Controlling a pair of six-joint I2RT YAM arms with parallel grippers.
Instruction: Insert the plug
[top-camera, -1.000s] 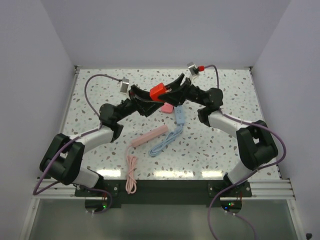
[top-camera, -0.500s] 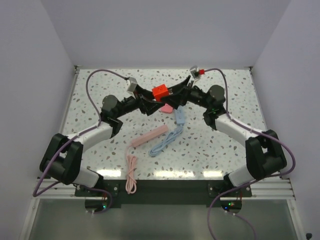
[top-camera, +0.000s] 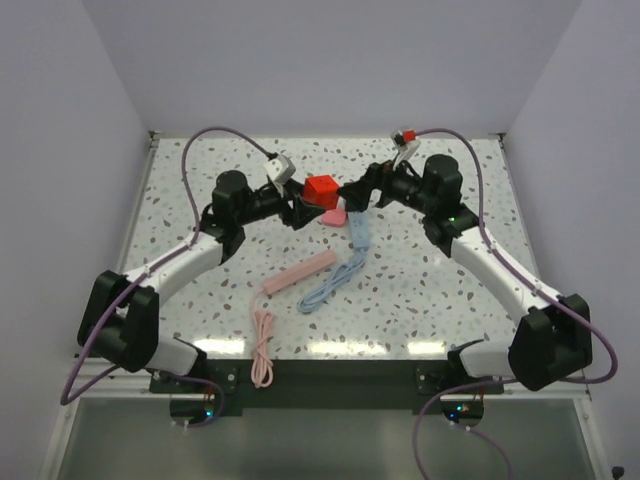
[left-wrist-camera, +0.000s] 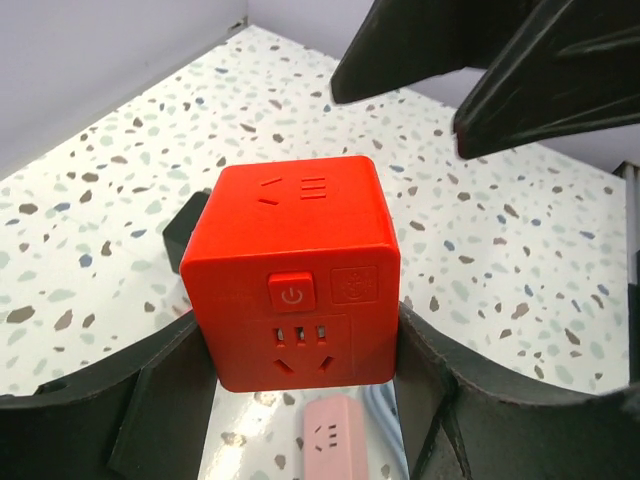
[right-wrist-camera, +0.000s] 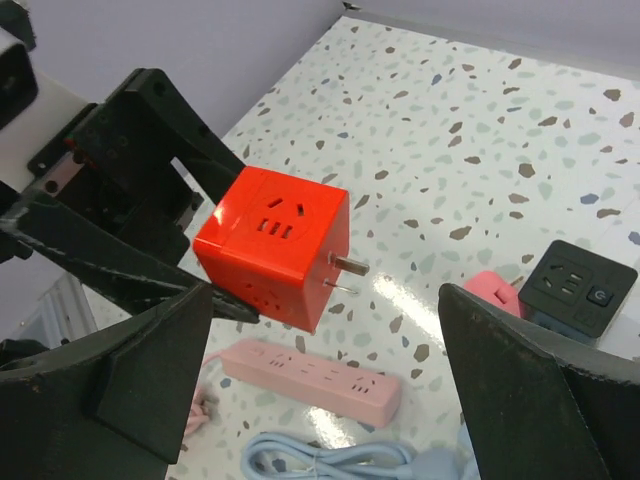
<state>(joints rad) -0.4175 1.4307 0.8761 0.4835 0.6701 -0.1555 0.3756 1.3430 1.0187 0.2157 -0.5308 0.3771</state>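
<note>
Speckled desk under white walls: the red cube plug hangs above its far middle, clamped on two sides between the left fingers, prongs pointing toward the right fingers, which stand wide apart and hold nothing. Below lie a black socket cube, pink power strip and blue power strip.

A power symbol shows, on the button of the red cube.
</note>
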